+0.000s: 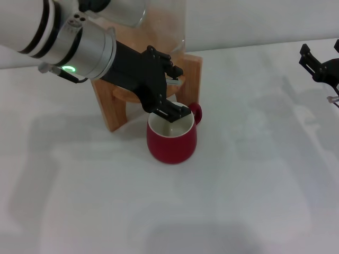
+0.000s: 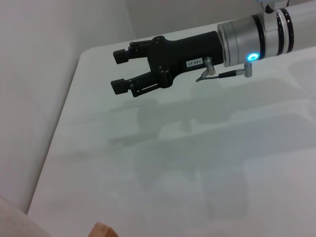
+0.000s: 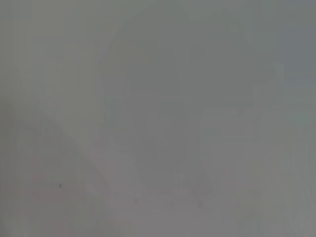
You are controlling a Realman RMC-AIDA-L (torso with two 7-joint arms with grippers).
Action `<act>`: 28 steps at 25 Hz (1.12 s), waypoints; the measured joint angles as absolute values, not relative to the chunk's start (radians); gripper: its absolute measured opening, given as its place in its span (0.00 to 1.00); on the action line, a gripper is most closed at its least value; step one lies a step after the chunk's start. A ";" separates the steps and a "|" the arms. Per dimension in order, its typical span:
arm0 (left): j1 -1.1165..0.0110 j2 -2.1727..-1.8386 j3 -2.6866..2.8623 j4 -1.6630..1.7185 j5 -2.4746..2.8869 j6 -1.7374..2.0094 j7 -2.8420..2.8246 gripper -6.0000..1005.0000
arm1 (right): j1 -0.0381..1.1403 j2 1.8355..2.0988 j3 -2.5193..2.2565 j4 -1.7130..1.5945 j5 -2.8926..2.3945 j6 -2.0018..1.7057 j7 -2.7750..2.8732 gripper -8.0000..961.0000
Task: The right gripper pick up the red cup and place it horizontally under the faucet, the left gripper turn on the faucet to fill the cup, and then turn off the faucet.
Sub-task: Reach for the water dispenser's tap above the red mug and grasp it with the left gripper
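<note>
The red cup [image 1: 172,143] stands upright on the white table, directly in front of the wooden stand [image 1: 114,108], with its handle toward the right. Just above its rim is the small chrome faucet [image 1: 172,80], mostly hidden by my left gripper [image 1: 181,91]. That gripper reaches in from the upper left. Its jaws stand apart, one finger above the faucet lever and one over the cup's rim. My right gripper [image 1: 318,63] hangs open at the far right edge, well away from the cup. It also shows open in the left wrist view [image 2: 118,74], over bare table.
The glass dispenser [image 1: 164,26] sits on top of the stand at the back. A corner of the wood [image 2: 101,229] shows in the left wrist view. White table [image 1: 254,185] spreads around the cup. The right wrist view shows only a plain grey surface.
</note>
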State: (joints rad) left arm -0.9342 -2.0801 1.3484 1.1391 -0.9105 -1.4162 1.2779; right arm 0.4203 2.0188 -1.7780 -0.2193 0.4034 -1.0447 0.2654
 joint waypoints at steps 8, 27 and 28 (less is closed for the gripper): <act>-0.934 -2.080 1.348 1.137 -0.906 -1.413 1.281 0.82 | 0.420 2.019 -1.778 -0.219 0.403 -1.045 0.265 0.91; -0.944 -2.078 1.354 1.123 -0.896 -1.405 1.301 0.81 | 0.420 2.019 -1.780 -0.219 0.403 -1.045 0.265 0.91; -0.945 -2.078 1.354 1.123 -0.892 -1.405 1.301 0.81 | 0.420 2.019 -1.780 -0.219 0.403 -1.045 0.265 0.91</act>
State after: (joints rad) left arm -0.9446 -2.0785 1.3537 1.1227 -0.8915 -1.4047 1.3010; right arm 0.4196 2.0187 -1.7804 -0.2194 0.4034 -1.0447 0.2654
